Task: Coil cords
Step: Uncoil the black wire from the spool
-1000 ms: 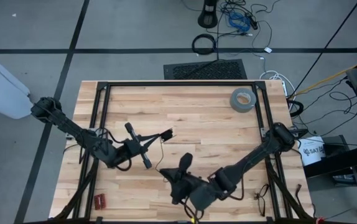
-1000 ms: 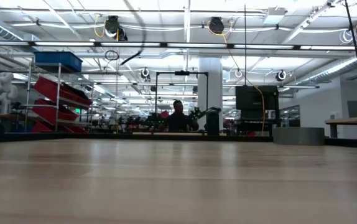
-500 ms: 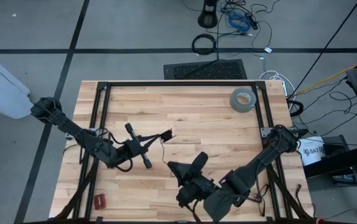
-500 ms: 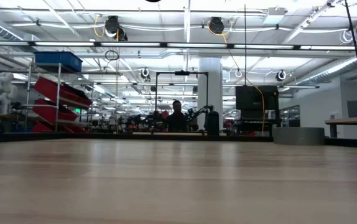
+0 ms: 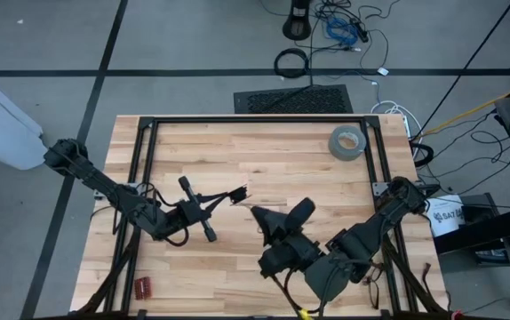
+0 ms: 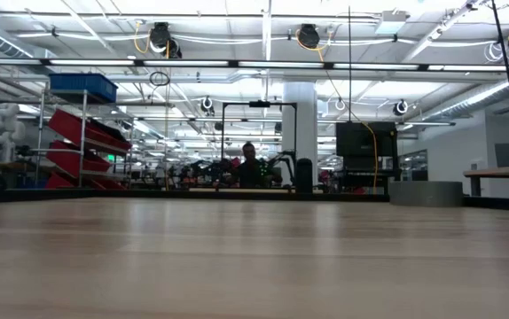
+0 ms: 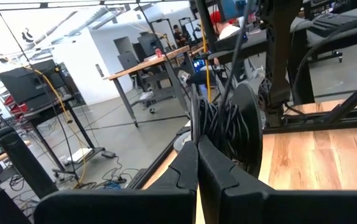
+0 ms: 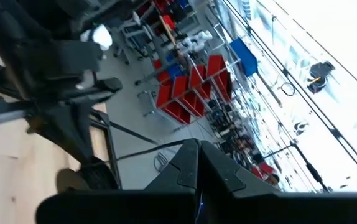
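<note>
The cord (image 5: 247, 203) is a very thin black wire. Much of it is wound on a black spool, with a short stretch running between my two grippers above the table's middle. My left gripper (image 5: 237, 192) reaches level from the table's left and is shut; the left wrist view shows its fingertips (image 7: 197, 149) closed together. My right gripper (image 5: 257, 213) is raised high over the near middle of the table and points toward the left gripper's tip. Its fingers are shut in the right wrist view (image 8: 197, 152). My left gripper holds the spool of cord (image 5: 240, 195) at its fingertips, coming level from the table's left. The wire shows wound on the spool at the fingertips in the left wrist view. My right gripper is shut on the cord farther along (image 5: 254, 210), held clear of the table. The right gripper's own body hides the place of contact.
A grey tape roll (image 5: 346, 142) lies flat at the far right of the wooden table. A small red object (image 5: 141, 286) lies at the near left corner. A black frame (image 5: 255, 119) runs around the table top. A person (image 6: 248, 165) stands far off in the room.
My right gripper has risen higher above the table and gone toward the far edge and slightly right, closing on my left gripper's tip while rolling at the wrist. The slack stretch of cord that hung between the grippers has shortened. My left gripper has kept still.
</note>
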Controlling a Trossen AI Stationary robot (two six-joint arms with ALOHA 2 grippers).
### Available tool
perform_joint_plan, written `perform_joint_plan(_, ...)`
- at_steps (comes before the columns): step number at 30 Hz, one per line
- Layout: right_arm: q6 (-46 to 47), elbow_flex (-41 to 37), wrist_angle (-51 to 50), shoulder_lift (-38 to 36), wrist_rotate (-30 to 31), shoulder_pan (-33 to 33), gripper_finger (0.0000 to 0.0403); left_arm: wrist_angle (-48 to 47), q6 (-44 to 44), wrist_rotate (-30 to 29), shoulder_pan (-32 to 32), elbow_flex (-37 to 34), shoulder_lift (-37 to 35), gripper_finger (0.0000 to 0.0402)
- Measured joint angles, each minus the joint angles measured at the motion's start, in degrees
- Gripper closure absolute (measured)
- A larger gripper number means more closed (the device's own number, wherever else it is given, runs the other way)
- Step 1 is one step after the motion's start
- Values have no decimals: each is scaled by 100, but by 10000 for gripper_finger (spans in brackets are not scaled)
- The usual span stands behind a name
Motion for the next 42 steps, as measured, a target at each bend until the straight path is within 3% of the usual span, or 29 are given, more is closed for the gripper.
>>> perform_joint_plan(7,480,13,-716,-386,451,11,403,-72,5,-86,4,-13,4,401)
perform_joint_plan(18,589,11,-934,-1140,475,72,402,-34,5,-41,1,-13,4,401)
perform_joint_plan(24,1194,11,-1509,-1604,458,70,402,-5,5,-32,2,-13,4,401)
perform_joint_plan(27,2027,11,-2247,-1758,331,70,402,38,3,-30,0,-13,4,401)
perform_joint_plan(33,4469,11,-4379,-1860,-481,70,403,197,14,4,-10,-13,-16,401)
perform_joint_plan(42,7537,-68,-7019,-1685,-883,70,403,754,339,92,-181,-13,-17,401)
